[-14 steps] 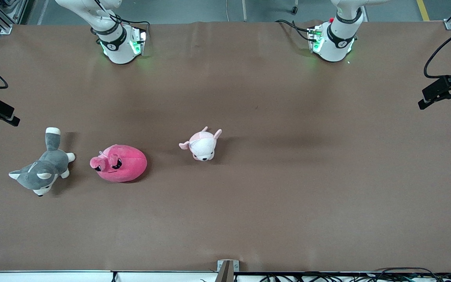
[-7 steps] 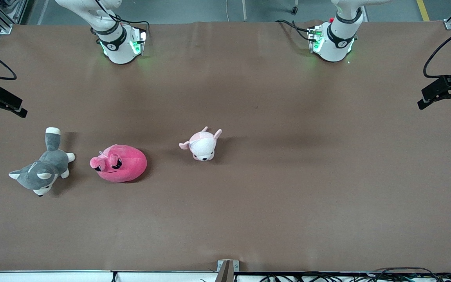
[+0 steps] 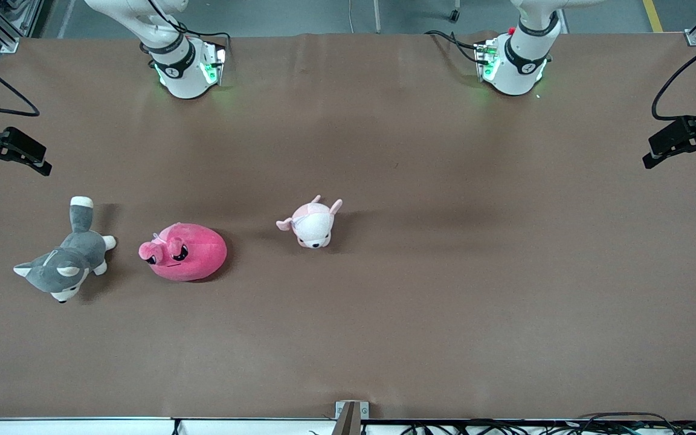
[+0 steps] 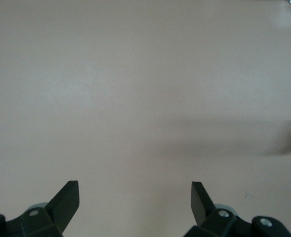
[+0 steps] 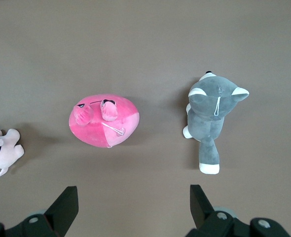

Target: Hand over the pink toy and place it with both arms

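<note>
Pink toy [image 3: 183, 252] is lying on the desk [image 3: 444, 302] toward the right arm's end, between the grey husky plush [image 3: 61, 266] and the pale pink plush [image 3: 310, 222], and none of them has budged. What's changing: the right tool [image 5: 133, 197] is creeping in over that end of the desk, fingers wide apart, carrying nothing. Left tool [image 4: 134, 195] is waiting over bare desk, also spread open. Looks to me like it's closing in on the toy.
</note>
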`<action>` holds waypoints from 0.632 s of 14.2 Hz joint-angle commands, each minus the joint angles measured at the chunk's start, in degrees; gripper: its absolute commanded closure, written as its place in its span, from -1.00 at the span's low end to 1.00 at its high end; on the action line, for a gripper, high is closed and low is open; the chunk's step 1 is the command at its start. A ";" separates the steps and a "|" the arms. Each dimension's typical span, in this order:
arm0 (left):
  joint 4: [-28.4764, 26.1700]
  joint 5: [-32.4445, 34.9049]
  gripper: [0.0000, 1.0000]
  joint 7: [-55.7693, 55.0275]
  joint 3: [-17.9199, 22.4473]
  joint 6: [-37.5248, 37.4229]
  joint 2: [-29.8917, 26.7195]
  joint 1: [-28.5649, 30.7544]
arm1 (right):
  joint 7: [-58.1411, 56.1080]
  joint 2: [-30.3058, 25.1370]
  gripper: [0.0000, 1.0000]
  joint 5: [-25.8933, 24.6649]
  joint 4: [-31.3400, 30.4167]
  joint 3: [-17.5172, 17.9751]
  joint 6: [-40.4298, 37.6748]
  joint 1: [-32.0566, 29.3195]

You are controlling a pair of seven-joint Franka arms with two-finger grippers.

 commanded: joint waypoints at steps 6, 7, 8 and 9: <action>1.20 -0.13 -1.00 0.25 0.57 -1.06 0.32 -0.13 | 1.19 -2.12 -1.00 -1.23 -2.61 -0.20 0.01 -0.17; 1.20 -0.13 -1.00 0.25 0.57 -1.06 0.32 -0.13 | 1.28 -2.12 -1.00 -1.23 -2.61 -0.20 -0.34 -0.17; 1.20 -0.13 -1.00 0.25 0.48 -1.06 0.32 -0.22 | 1.28 -2.12 -1.00 -1.23 -2.61 -0.20 -0.34 -0.17; 1.20 -0.13 -1.00 0.25 0.48 -1.06 0.32 -0.22 | 1.28 -2.03 -1.00 -1.23 -2.61 -0.20 -0.26 -0.17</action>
